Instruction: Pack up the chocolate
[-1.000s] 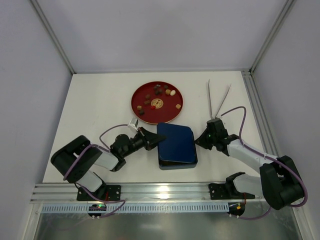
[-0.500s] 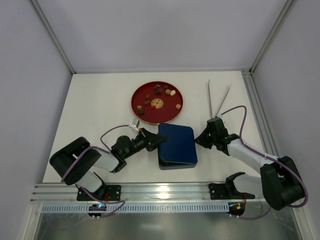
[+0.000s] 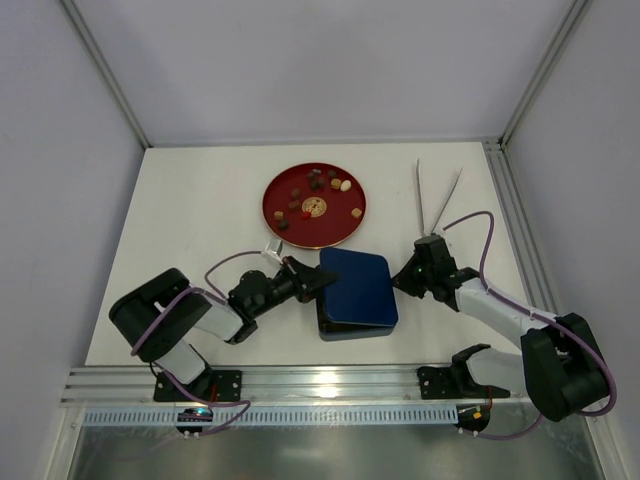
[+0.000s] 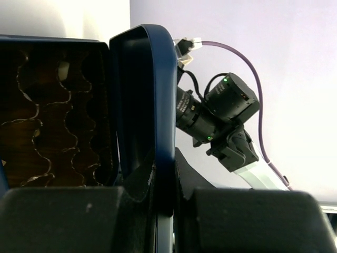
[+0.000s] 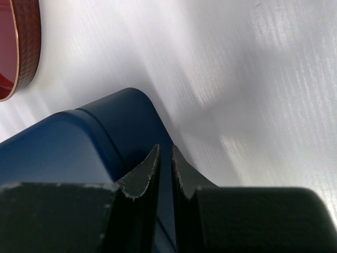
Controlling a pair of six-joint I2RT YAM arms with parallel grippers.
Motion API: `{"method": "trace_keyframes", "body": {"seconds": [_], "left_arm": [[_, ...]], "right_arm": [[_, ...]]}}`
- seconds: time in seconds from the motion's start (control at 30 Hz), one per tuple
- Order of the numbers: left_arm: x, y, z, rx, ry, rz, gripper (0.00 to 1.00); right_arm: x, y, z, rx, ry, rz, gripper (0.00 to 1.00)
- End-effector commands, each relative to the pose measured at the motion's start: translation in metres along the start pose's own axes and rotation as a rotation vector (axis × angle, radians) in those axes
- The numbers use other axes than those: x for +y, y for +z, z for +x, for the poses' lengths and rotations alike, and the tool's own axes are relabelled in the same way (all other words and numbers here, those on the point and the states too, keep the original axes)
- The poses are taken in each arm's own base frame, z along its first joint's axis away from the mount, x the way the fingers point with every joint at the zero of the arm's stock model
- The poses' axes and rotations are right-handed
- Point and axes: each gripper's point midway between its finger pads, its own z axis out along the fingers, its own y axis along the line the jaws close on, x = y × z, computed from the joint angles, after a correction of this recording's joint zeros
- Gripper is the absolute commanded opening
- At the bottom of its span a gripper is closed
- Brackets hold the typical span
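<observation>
opening the box: left gripper [image 4: 163, 182] is clamping the lid [image 3: 356, 290] wall, tray [image 4: 47, 126] showing inside. right gripper [image 5: 164, 158] is sitting nearly closed at lid's right edge. chocolate [image 3: 318, 184] is lying on plate [image 3: 272, 205]. next: letting go of lid.

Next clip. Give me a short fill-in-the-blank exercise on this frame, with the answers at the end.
1. The chocolates lie on a ___ plate.
2. The left gripper is pinching the rim of the dark-blue ___.
3. In the top view, the tongs lie to the ___ of the plate.

Missing words: red; lid; right.
</observation>
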Motion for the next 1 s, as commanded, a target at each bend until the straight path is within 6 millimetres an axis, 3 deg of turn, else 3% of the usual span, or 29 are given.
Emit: {"method": "trace_keyframes", "body": {"seconds": [0.0,0.23,0.57,0.8,0.97], "left_arm": [[-0.051,-0.004,0.000,-0.011,0.061,0.224,0.02],[-0.039,-0.006,0.001,-0.008,0.068,0.191,0.11],[-0.024,-0.015,-0.003,-0.021,0.072,0.149,0.30],[-0.016,-0.021,-0.008,-0.034,0.070,0.126,0.35],[-0.011,-0.025,-0.012,-0.039,0.063,0.109,0.46]], "right_arm": [[0.017,-0.007,-0.011,-0.042,-0.016,-0.053,0.15],[0.017,-0.009,-0.012,-0.049,-0.019,-0.054,0.15],[0.016,-0.010,-0.011,-0.048,-0.024,-0.054,0.16],[0.015,-0.010,-0.008,-0.046,-0.026,-0.056,0.16],[0.014,-0.011,-0.009,-0.048,-0.023,-0.058,0.16]]}}
